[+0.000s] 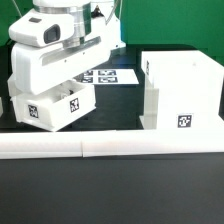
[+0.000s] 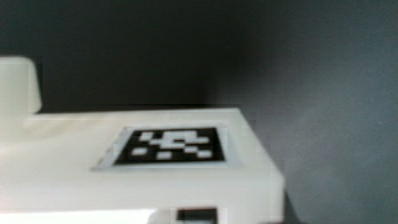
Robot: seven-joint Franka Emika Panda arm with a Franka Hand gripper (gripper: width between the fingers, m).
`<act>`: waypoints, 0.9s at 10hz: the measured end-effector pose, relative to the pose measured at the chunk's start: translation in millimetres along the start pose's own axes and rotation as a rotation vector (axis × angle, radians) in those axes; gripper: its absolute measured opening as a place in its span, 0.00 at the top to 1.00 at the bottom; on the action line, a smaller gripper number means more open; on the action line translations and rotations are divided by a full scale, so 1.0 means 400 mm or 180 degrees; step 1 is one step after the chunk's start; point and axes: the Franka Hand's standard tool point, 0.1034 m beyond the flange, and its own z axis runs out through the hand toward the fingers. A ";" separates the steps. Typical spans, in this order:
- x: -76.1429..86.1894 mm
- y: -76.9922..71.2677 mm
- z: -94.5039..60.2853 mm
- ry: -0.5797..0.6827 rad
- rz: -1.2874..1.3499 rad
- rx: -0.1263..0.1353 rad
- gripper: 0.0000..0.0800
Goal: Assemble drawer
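Note:
A small white tagged tray [image 1: 55,105] of the drawer sits at the exterior view's left, slightly tilted, directly under my white hand. My gripper [image 1: 58,90] reaches down onto its top. The fingers are hidden by the hand and the tray. The wrist view shows the tray [image 2: 125,170] very close, with its black-and-white tag facing the camera, and no fingertips show clearly. The tall white case [image 1: 180,85] with its tag stands at the exterior view's right, apart from the tray.
A long low white border rail [image 1: 110,147] runs across the front. The marker board [image 1: 108,75] lies flat on the dark table behind, between the tray and the case.

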 end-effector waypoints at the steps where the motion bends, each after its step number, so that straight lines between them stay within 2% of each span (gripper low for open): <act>1: 0.007 0.004 0.000 -0.0040 -0.0381 -0.0067 0.95; 4: 0.036 0.001 0.006 -0.0138 -0.1201 -0.0181 0.95; 9: 0.012 0.013 0.008 -0.0243 -0.2155 -0.0168 0.95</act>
